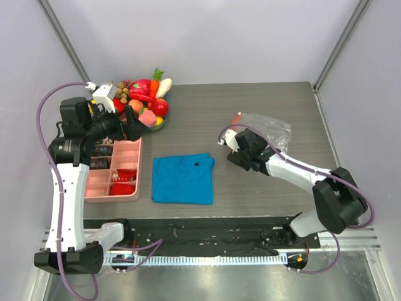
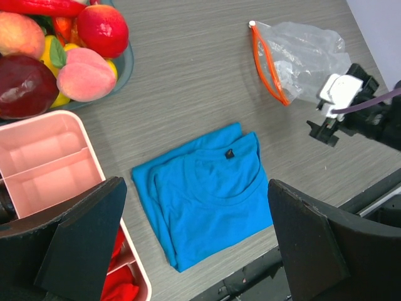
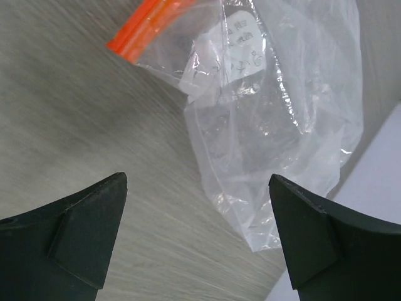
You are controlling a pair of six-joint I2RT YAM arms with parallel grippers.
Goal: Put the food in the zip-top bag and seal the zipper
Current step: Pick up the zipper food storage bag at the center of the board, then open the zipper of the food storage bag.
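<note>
The food (image 1: 143, 97), a heap of toy fruits and vegetables, lies on a teal plate at the back left. In the left wrist view a pink peach (image 2: 88, 75) and a red fruit (image 2: 102, 28) show on it. The clear zip-top bag (image 1: 268, 128) lies crumpled and empty at the right, and also shows in the left wrist view (image 2: 304, 53) and the right wrist view (image 3: 276, 119). Its orange-red zipper (image 3: 141, 28) faces left (image 2: 268, 66). My left gripper (image 1: 136, 125) is open and empty beside the plate (image 2: 197, 251). My right gripper (image 1: 243, 149) is open and empty just in front of the bag (image 3: 197, 238).
A blue folded cloth (image 1: 183, 179) lies at the table's middle front (image 2: 207, 188). A pink divided tray (image 1: 133, 188) with dark and red items stands at the left, under my left arm (image 2: 44, 157). Grey walls close in the table's sides and back.
</note>
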